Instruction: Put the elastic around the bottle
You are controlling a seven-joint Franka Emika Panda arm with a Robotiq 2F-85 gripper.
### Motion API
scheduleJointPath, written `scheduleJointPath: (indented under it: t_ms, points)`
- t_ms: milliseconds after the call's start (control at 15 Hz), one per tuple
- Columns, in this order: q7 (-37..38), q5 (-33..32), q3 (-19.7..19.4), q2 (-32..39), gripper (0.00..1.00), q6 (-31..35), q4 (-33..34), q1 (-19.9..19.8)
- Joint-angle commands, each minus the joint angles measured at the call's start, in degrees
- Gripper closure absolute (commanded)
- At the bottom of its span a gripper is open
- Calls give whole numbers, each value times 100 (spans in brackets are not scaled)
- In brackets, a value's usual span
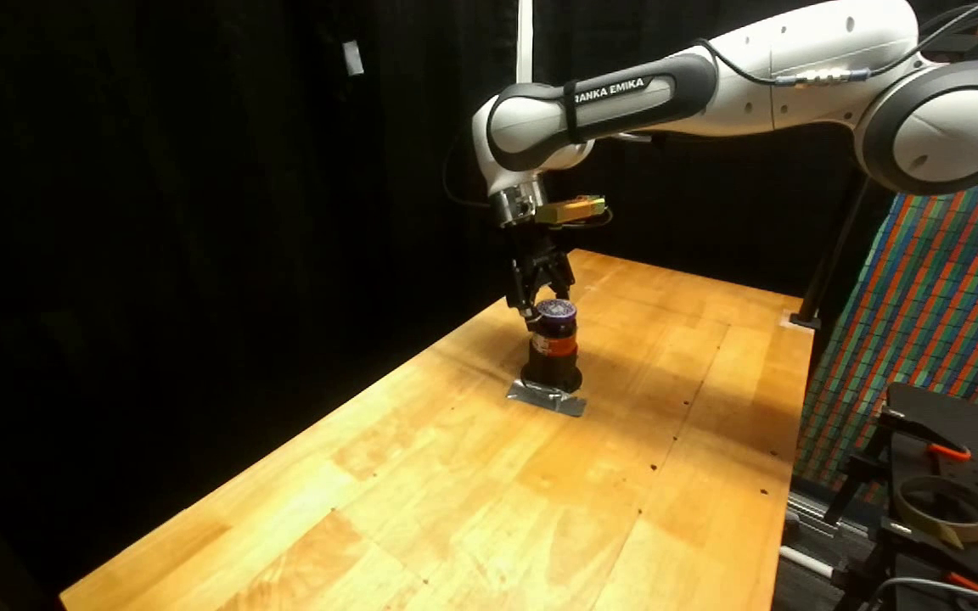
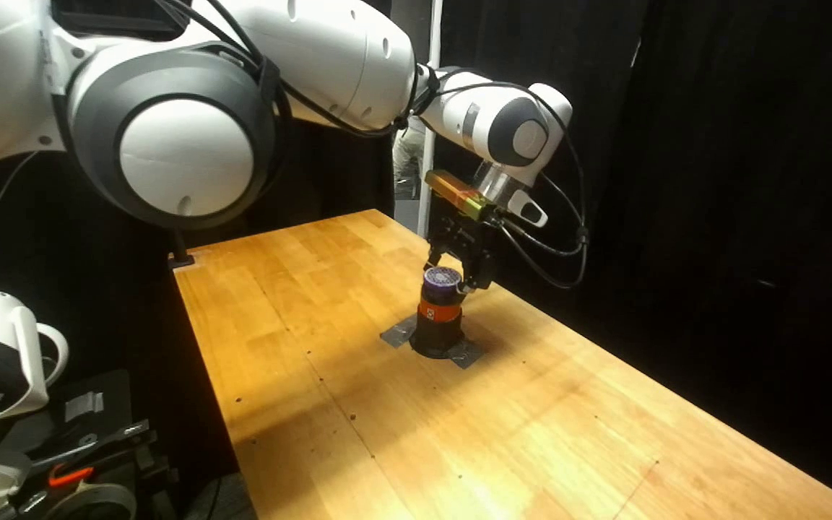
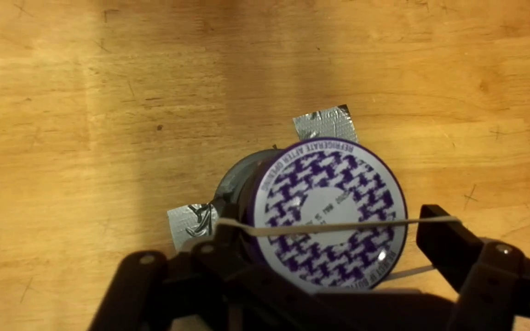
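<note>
The elastic [image 3: 338, 226] is strung between the spread fingertips [image 3: 442, 236] of the gripper [image 3: 331, 224], which pinch nothing; its own stretch seems to hold it there. In the wrist view one strand crosses over the lid [image 3: 329, 197] of the bottle [image 1: 555, 346], while another shows beyond the lid's rim and then is hidden, so whether it touches the bottle cannot be told. The bottle stands upright beneath the gripper, its foot meeting a dark base [image 3: 238, 177] with tape [image 3: 325, 125] running onto the table [image 1: 489, 501]; whether it sits in or on that base is unclear. The elastic looks thin and should prove light, soft and springy, liable to roll or snap off a smooth tip. It is best carried from inside the loop, under even tension, with the fingertips wide enough to clear the lid. The bottle is probably stiff and rather heavy for its size, its lid hard and perhaps slick; since the tape seems to anchor the base, it likely needs no grip, though a hard sideways drag might tip it.
</note>
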Motion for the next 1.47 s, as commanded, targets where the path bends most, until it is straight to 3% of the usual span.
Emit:
scheduleJointPath:
  t_ms: [0, 267, 667, 1400]
  points:
    - [117, 218, 79, -256, 0, 157, -439, -104]
    - [200, 149, -3, -574, 0, 629, -970, -89]
    - [53, -148, -85, -1494, 0, 1586, -2524, 53]
    - [-387, -341, -43, -3001, 0, 2735, -5234, 91]
